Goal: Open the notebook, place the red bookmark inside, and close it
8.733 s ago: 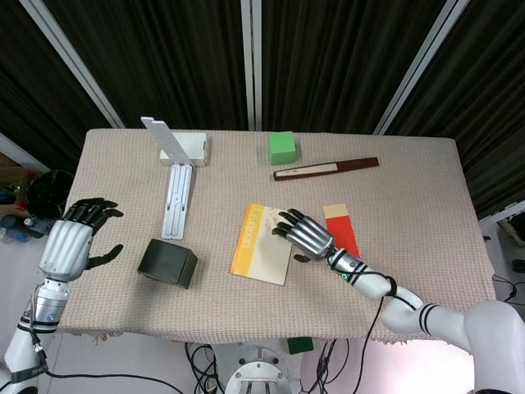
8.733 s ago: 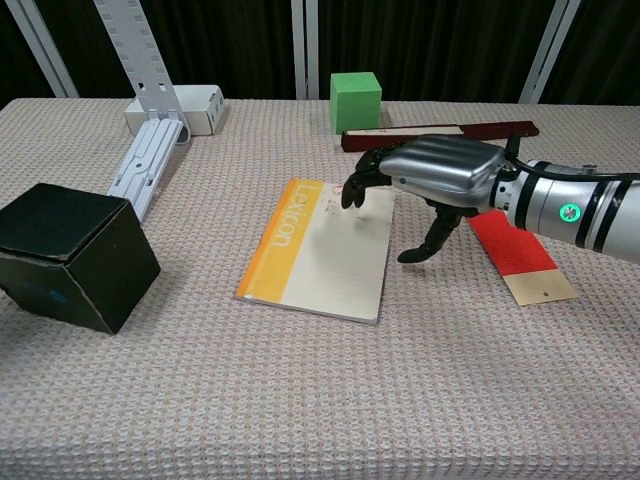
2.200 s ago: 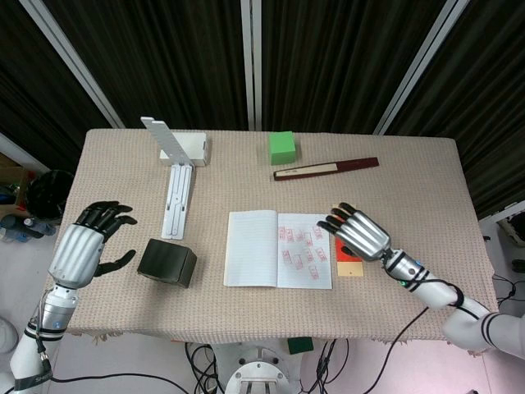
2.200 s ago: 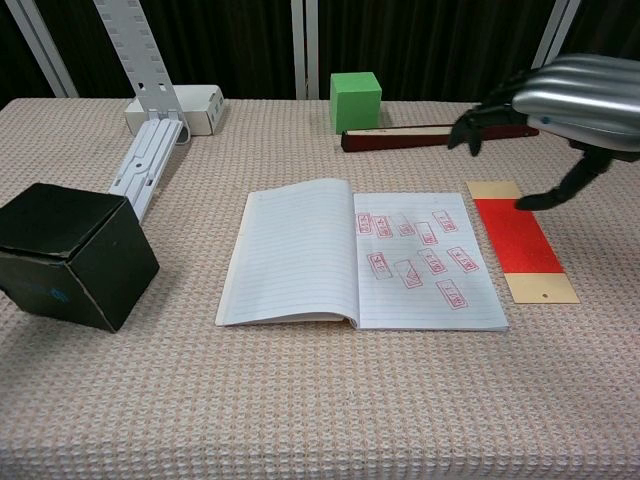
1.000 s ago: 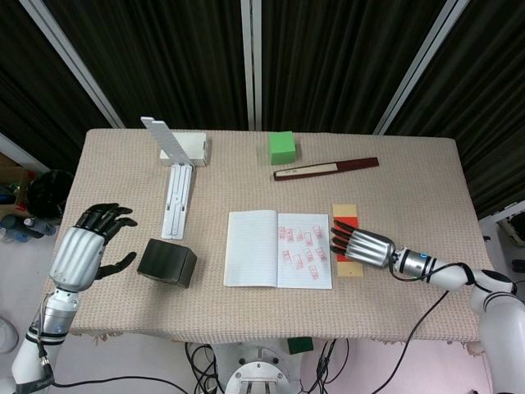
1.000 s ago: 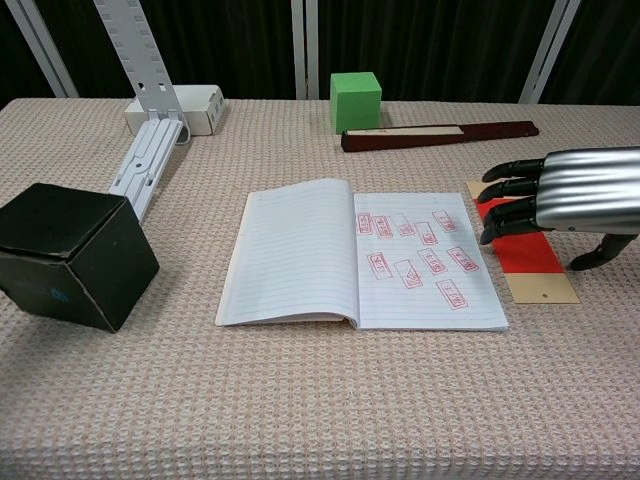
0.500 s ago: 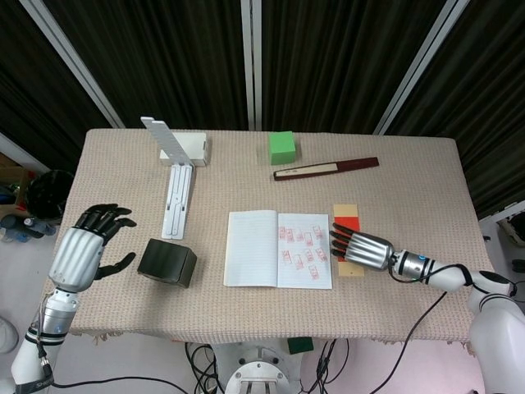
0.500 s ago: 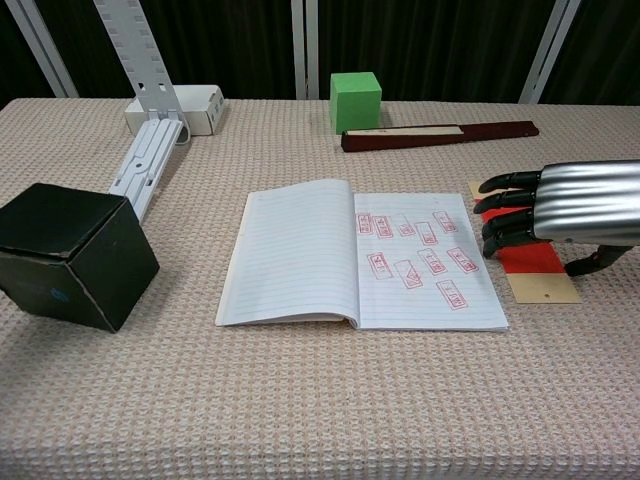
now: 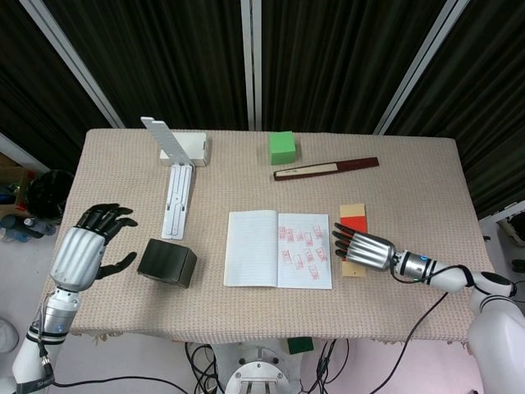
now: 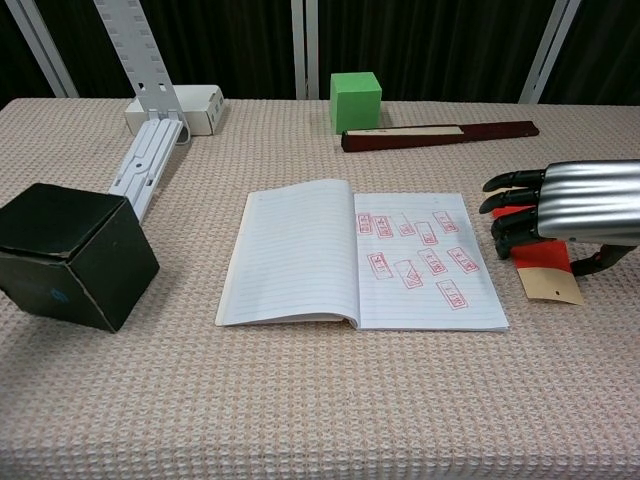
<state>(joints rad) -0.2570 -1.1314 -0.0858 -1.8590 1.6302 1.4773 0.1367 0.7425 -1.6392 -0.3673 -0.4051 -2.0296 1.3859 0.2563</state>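
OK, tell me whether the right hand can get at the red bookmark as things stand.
Probably yes. The right hand already lies over the red bookmark, just right of the open notebook, with nothing between them. Whether its fingers actually grip the bookmark, I cannot tell.

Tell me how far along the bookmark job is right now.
Done: the notebook lies open on the table. In hand: the right robot hand lies over the red bookmark beside the notebook; a firm grasp cannot be confirmed. Left: place the bookmark on the pages and close the cover. The left robot hand hangs idle.
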